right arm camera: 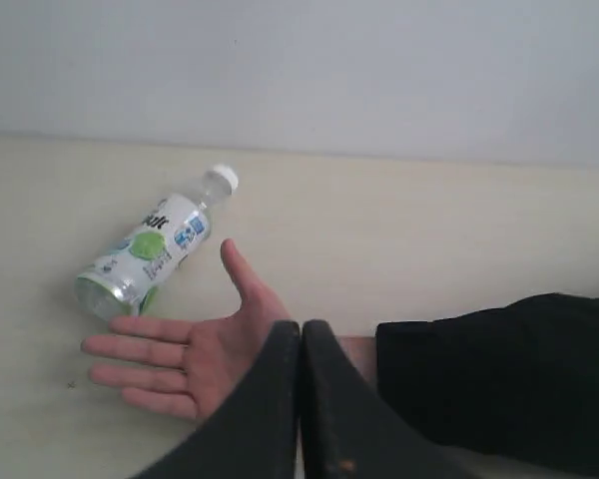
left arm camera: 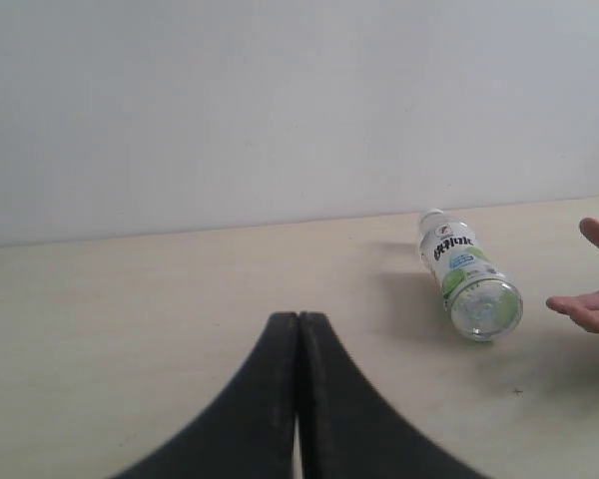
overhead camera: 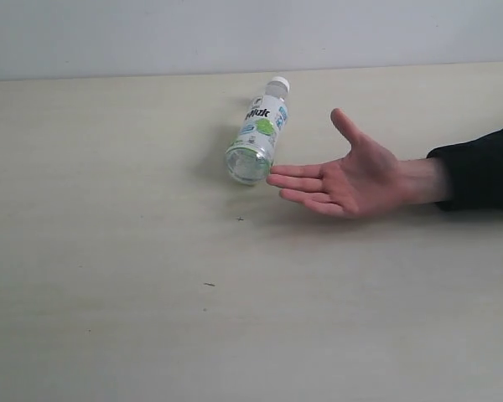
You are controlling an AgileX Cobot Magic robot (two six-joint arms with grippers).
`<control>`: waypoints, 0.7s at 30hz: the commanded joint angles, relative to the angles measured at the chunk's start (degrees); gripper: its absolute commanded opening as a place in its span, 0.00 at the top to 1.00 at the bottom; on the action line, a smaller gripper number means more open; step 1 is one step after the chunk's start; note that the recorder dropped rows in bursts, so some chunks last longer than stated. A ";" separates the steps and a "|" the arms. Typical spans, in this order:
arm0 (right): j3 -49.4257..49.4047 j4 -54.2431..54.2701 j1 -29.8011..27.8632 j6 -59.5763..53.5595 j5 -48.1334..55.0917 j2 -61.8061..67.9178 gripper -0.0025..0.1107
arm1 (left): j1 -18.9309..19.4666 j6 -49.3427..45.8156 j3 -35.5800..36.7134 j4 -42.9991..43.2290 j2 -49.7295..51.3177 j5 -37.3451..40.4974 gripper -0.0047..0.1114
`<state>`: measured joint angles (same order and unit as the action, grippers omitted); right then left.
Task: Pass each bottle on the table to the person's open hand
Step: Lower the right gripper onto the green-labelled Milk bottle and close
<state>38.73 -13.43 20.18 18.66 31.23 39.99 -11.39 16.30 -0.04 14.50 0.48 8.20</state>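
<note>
A clear plastic bottle with a green-and-white label (overhead camera: 258,138) lies on its side on the pale cream table (overhead camera: 109,293), in the far middle part of the exterior view. Its long axis runs from near to far, leaning slightly to the right. The white cap (overhead camera: 278,84) points toward the grey wall (overhead camera: 235,33) and the round clear base faces the camera.

The person's open hand (overhead camera: 352,176) comes in from the right in a black sleeve (overhead camera: 482,172). The palm is up, the fingers are stretched toward the left, and the thumb is raised toward the far side. The fingertips sit just beside the bottle's base (the left wrist view shows a small gap between them).

The left gripper (left arm camera: 298,321) has its two black fingers pressed together with nothing between them, well short of the bottle. The right gripper (right arm camera: 299,329) is likewise closed on nothing, short of the person's hand.
</note>
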 commanded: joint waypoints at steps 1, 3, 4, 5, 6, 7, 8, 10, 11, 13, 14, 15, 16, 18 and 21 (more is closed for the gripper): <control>15.09 14.35 -0.21 -12.48 0.57 23.99 0.91 | 0.09 0.40 0.04 -0.12 -0.05 0.06 0.96; 25.26 22.68 -0.21 -18.66 1.35 37.17 0.79 | 0.09 0.40 0.04 -0.12 -0.05 0.06 0.96; 31.46 26.32 -0.21 -20.45 2.15 45.99 0.70 | 0.09 0.40 0.04 -0.12 -0.05 0.06 0.96; 34.77 27.67 -0.21 -21.31 2.73 50.03 0.65 | 0.09 0.40 0.04 -0.12 -0.05 0.06 0.96; 40.33 29.66 -0.21 -22.76 3.10 56.39 0.55 | 0.09 0.40 0.04 -0.12 -0.05 0.06 0.96; 42.94 29.99 -0.21 -23.51 2.96 58.83 0.52 | 0.09 0.40 0.04 -0.12 -0.05 0.06 0.96; 45.12 29.97 -0.21 -23.59 2.31 61.56 0.49 | 0.09 0.40 0.04 -0.12 -0.05 0.06 0.96; 47.75 30.32 -0.21 -20.29 1.51 65.73 0.46 | 0.09 0.40 0.04 -0.12 -0.05 0.06 0.96; 48.62 30.32 -0.21 -17.50 1.84 67.74 0.43 | 0.09 0.40 0.04 -0.12 -0.05 0.06 0.96; 50.45 30.35 -0.21 -15.43 1.85 71.43 0.35 | 0.09 0.40 0.04 -0.12 -0.05 0.06 0.96; 51.71 30.35 -0.21 -15.57 2.10 73.04 0.30 | 0.09 0.40 0.04 -0.12 -0.05 0.06 0.96; 52.99 30.35 -0.21 -15.57 2.29 74.35 0.25 | 0.09 0.40 0.04 -0.12 -0.05 0.06 0.96; 53.95 30.73 -0.21 -15.57 2.29 75.30 0.22 | 0.09 0.40 0.04 -0.12 -0.05 0.06 0.96; 56.32 30.98 0.15 -15.46 2.07 77.08 0.17 | 0.09 0.40 0.04 -0.12 -0.05 0.06 0.96; 59.00 30.60 0.67 -12.74 2.07 79.41 0.15 | 0.09 0.40 0.04 -0.12 -0.05 0.06 0.96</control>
<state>95.07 17.20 20.28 3.83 33.54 117.91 -11.39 16.30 -0.04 14.50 0.48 8.20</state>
